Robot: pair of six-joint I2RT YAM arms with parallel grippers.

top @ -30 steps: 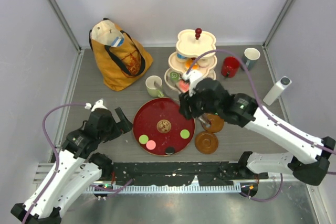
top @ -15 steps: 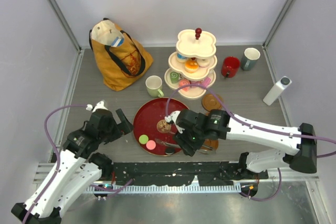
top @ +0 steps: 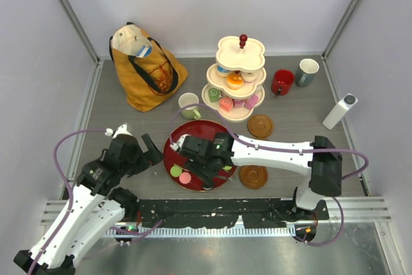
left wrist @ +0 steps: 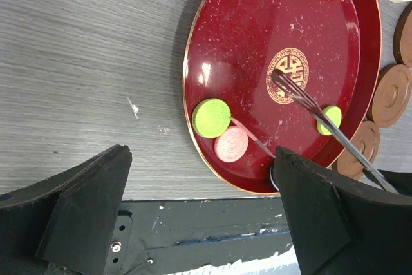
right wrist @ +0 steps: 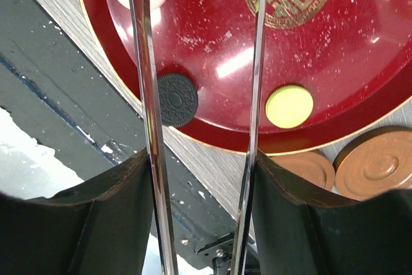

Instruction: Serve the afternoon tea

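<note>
The afternoon tea is spread about. Pastries fill the tiered stand (top: 239,53). A green macaron (left wrist: 211,117), a pink one (left wrist: 232,143), a second green one (right wrist: 289,106) and a dark cookie (right wrist: 175,99) lie on the dark-red tray (top: 168,152). The red mug (top: 282,82), grey-blue mug (top: 308,71) and pale green mug (top: 188,104) stand on the table. My right gripper (right wrist: 201,159) holds metal tongs (right wrist: 147,82), whose arms spread over the tray with nothing between them. Left of the tray, my left gripper (left wrist: 203,159) is open and empty.
A mustard tote bag (top: 145,69) sits at the back left. Three brown saucers (top: 261,126) (top: 253,175) lie right of the tray, and a white bottle (top: 339,111) stands at the far right. The black base rail (left wrist: 193,223) runs along the near edge.
My right arm has swung from the tiered stand down and left, bringing the tongs over the tray. The left arm has not moved.
</note>
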